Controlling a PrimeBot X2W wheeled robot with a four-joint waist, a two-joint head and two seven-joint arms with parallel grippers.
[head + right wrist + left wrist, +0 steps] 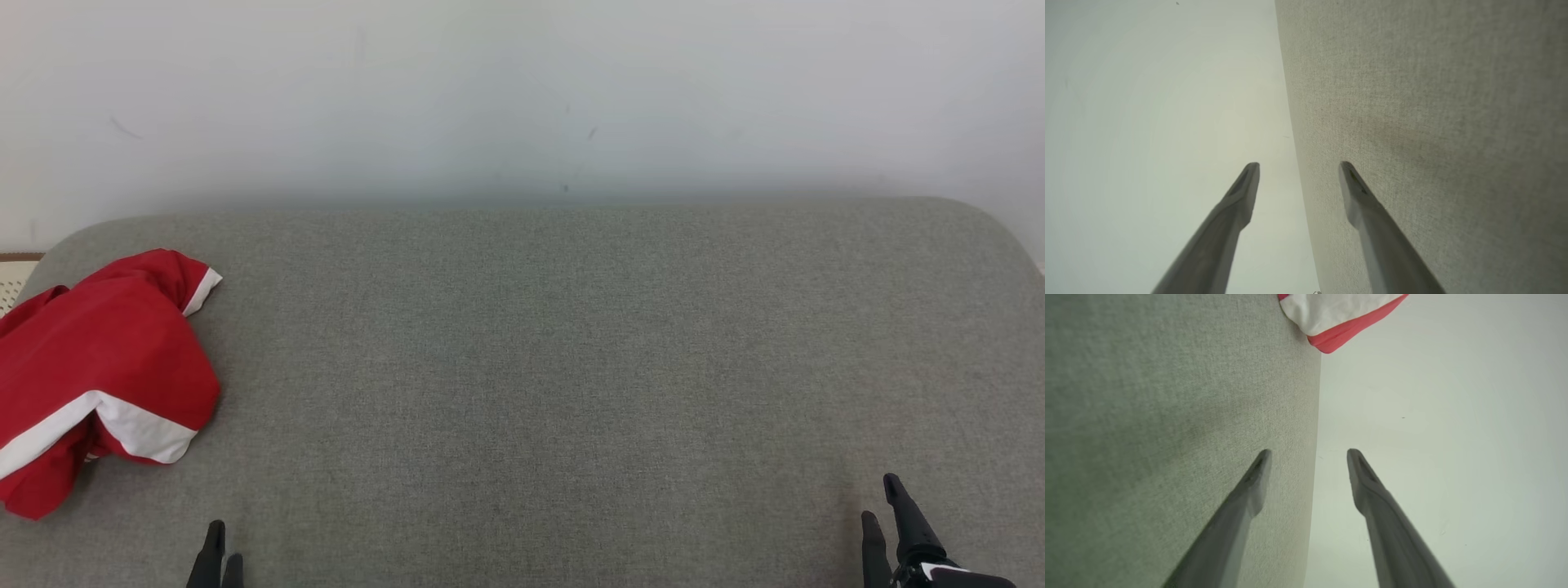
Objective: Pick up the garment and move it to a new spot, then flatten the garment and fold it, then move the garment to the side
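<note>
The garment (106, 359) is a crumpled red heap with white bands, lying at the far left of the grey cushion (571, 367). The left edge of the head view cuts it off, so I cannot see its whole shape or tell what kind of garment it is. The folds hide any collar or front. The heap runs slantwise, from a low red end near the front left up to a white-edged opening that points away toward the wall (522, 98) and a little to the right. A broad white band crosses its near part. In the left wrist view a white and red corner (1331, 314) pokes in at the top, the rest cropped.

Behind the heap, at the left edge, is a sliver of something pale and woven (15, 278), too small to make out.

The left tool (224, 543) shows just its tips at the bottom, near the garment but apart from it; its wrist view shows it (1309, 451) spread, with nothing between the fingers. The right tool (880, 498) sits well apart at the lower right, also spread and empty (1299, 163).
</note>
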